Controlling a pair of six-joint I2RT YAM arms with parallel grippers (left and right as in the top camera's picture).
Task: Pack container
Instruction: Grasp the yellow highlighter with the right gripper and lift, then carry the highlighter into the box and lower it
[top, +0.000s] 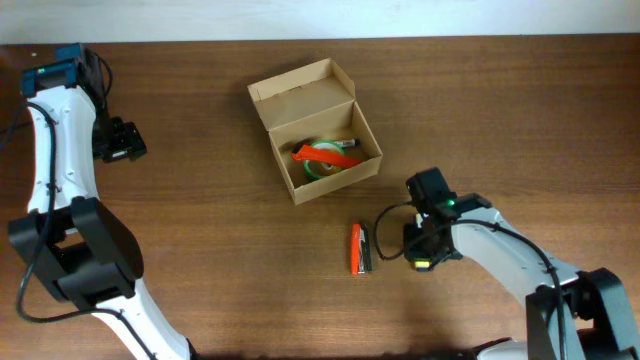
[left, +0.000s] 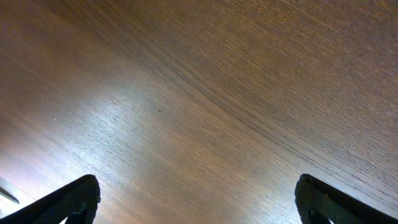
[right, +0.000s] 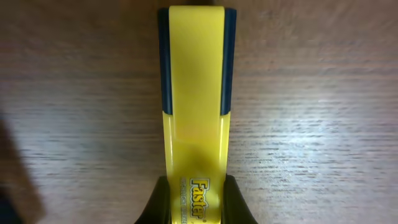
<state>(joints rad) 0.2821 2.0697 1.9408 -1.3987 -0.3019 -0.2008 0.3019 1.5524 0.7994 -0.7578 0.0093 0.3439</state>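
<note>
Where the right gripper pinches one yellow-and-blue highlighter above the table, off the container's near right corner, we read "Faster" on the barrel; the print beneath is too small to read. The one container sits mid-table with its flap up, holding one green tape roll and one orange item, and one orange-and-black object lies near its front. The left gripper hangs spread wide, well left of the container.

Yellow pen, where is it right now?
In the right wrist view the yellow pen is pinched in the right gripper; overhead, that is right of the orange-and-black thing, below the open box.
</note>
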